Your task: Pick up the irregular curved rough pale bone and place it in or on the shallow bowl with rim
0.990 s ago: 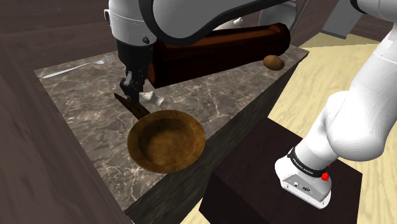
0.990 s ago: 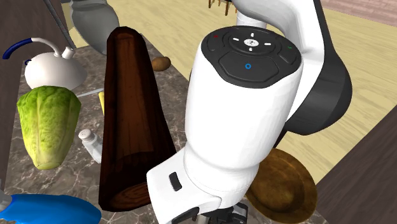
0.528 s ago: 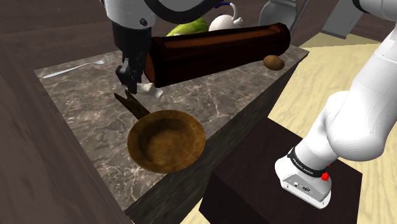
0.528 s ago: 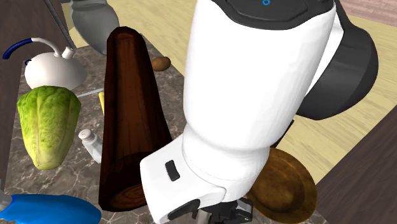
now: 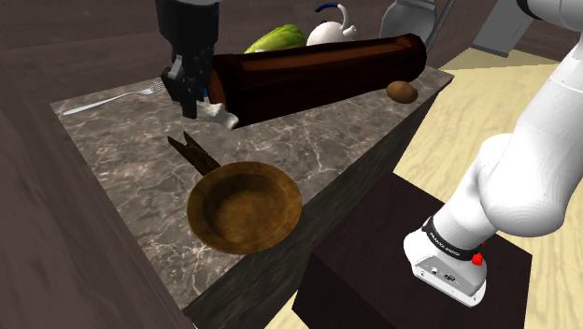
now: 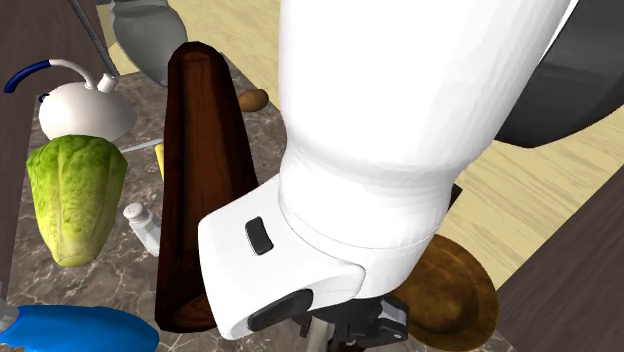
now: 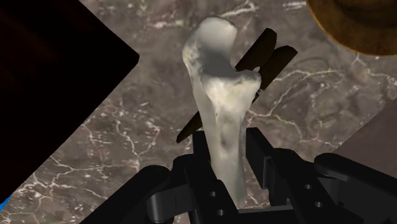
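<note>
Above the far part of the marble counter (image 5: 121,164), the black gripper (image 5: 193,101) hangs just in front of a long dark log (image 5: 318,67); its fingers are clamped on the pale bone (image 5: 222,116). The wrist view makes the grasp plain; the gripper (image 7: 228,151) pinches the bone (image 7: 219,105) low on its narrow shaft, one finger on each side, so the knobbed end juts out beyond the fingertips towards the stone. Gripping the slim shaft rather than the lumpy head probably gives the flat pads a firmer hold; the heavy end hanging outward may lever the bone a little. It appears to be clear of the surface, which suits a carry rather than a drag.

The shallow brown bowl (image 5: 194,217) sits nearer the camera and slightly to the shoulder view's right of the gripper, near the counter's near edge; its rim (image 7: 331,38) also shows in the wrist view. A dark two-pronged clip (image 5: 192,152) lies on the stone between bone and bowl; the bone should pass over it and clear the rim before release.
</note>
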{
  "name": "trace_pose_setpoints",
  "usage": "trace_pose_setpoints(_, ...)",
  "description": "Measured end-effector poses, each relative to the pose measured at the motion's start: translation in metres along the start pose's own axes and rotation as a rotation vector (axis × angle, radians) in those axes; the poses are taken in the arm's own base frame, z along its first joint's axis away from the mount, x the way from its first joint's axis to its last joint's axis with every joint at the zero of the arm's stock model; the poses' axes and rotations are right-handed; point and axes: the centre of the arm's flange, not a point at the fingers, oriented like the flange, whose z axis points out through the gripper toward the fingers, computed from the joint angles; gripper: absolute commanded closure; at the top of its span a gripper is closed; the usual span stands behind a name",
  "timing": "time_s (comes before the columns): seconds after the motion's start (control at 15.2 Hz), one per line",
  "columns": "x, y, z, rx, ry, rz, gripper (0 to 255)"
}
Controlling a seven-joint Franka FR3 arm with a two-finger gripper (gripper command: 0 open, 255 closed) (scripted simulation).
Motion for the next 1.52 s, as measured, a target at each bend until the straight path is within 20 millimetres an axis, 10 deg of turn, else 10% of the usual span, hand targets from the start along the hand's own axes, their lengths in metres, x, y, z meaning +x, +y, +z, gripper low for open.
trace_pose_setpoints(0.53, 0.000, -0.004, -0.039, 0.000, 0.000, 0.000, 255)
trace_pose_setpoints(1.52, -0.092, -0.137, -0.068, 0.000, 0.000, -0.001, 255)
